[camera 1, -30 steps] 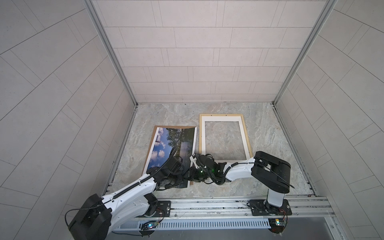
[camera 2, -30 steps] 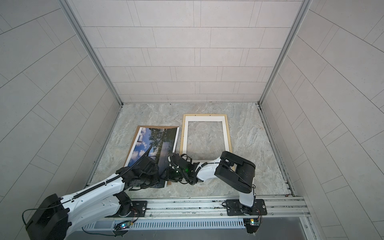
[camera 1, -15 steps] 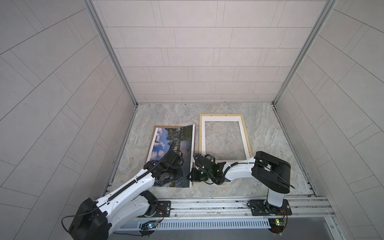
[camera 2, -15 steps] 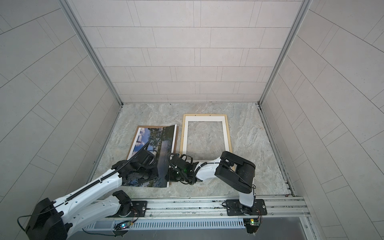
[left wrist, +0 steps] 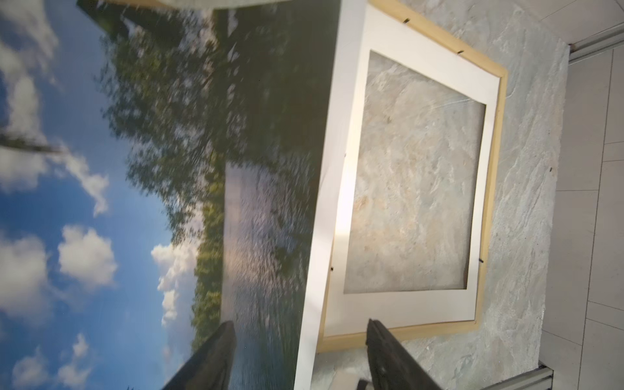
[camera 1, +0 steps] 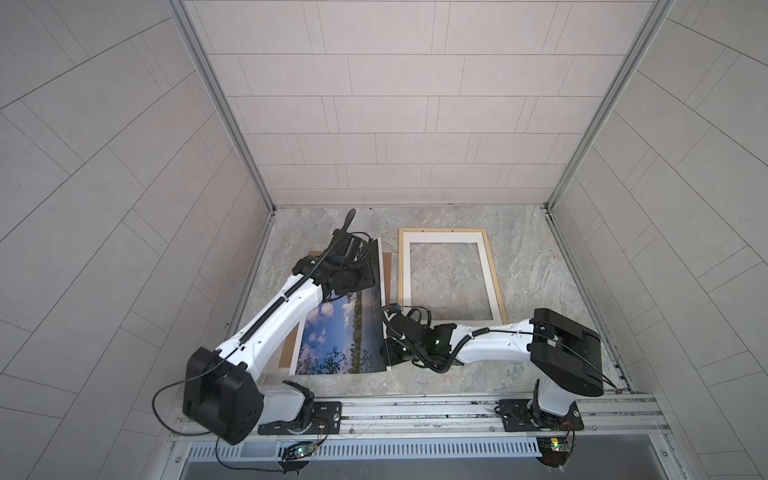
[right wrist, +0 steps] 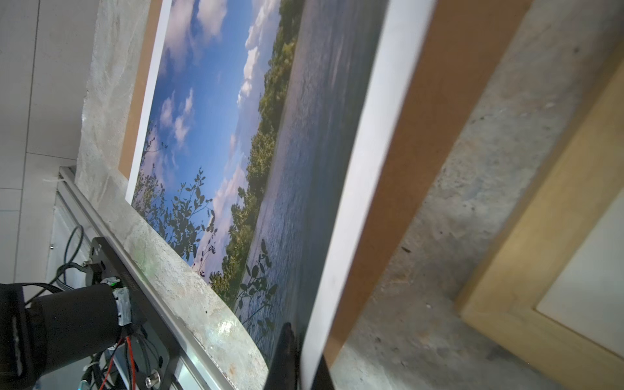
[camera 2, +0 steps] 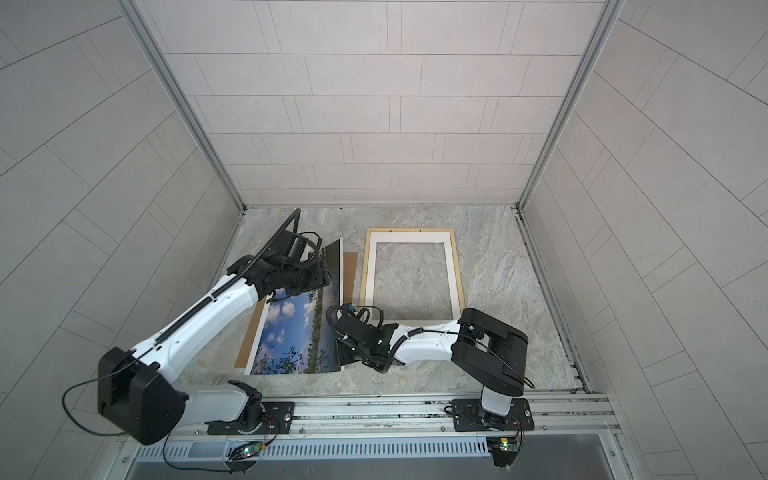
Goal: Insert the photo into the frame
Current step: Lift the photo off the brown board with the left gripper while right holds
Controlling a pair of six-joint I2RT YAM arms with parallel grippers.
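Room: White tiled walls are standing around a grey, stone-look table (camera 1: 519, 257).
Photo: The photo (camera 1: 340, 332) is tilting up along one long edge, with the other side lying on a brown board (camera 1: 387, 274).
Right gripper: The right gripper (camera 1: 388, 355) is pinching that raised white edge at a corner.
Left gripper: The left gripper (left wrist: 300, 322) is standing wide open around the same edge, farther along.
Frame: The frame (camera 1: 490, 276) of thin pale wood is lying flat just beside both grippers.
Handling: The photo is looking thin, light, shiny and bendy, so holding both ends of the edge seems best.
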